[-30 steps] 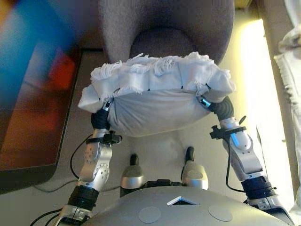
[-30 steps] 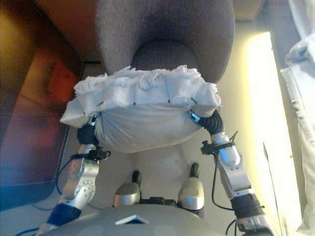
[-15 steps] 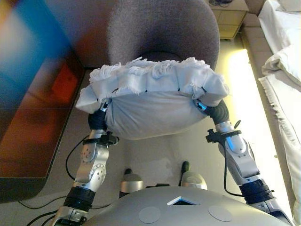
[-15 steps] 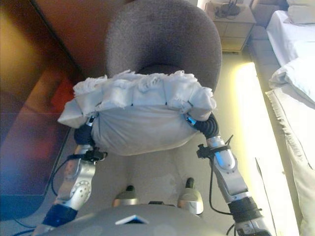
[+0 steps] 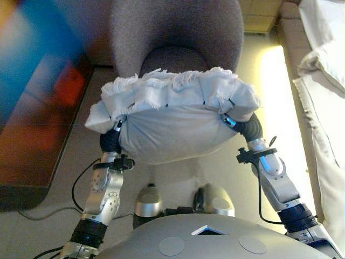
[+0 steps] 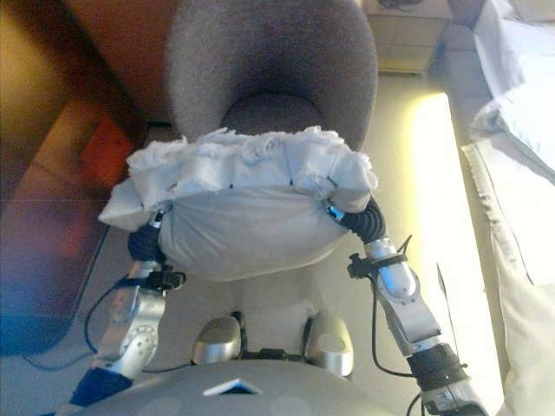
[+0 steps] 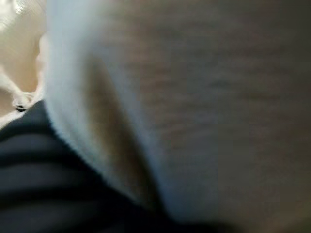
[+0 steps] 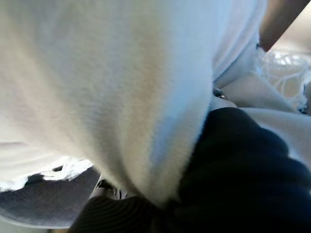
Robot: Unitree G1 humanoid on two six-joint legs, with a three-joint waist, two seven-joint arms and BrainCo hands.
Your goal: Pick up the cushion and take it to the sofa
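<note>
A white cushion (image 5: 172,127) with a fringed edge is held in the air between my two hands, in front of my chest. My left hand (image 5: 112,139) is against its left end and my right hand (image 5: 245,127) against its right end; the cushion covers most of both. The grey round-backed sofa chair (image 5: 175,32) stands just beyond the cushion, its seat (image 5: 172,58) partly hidden behind the fringe. The left wrist view shows cushion cloth (image 7: 194,97) against the hand's dark cover (image 7: 43,184). The right wrist view shows cushion cloth (image 8: 97,73) beside that hand's cover (image 8: 243,170).
A dark glossy panel (image 5: 38,108) lies along the left. A bed with white bedding (image 5: 323,81) runs along the right, with a lit strip of floor (image 5: 275,86) between it and the chair. A nightstand (image 6: 408,35) stands at the far right.
The whole picture has shifted, so the camera moved. The cushion stays held between both hands in the same way. The chair stays right behind it.
</note>
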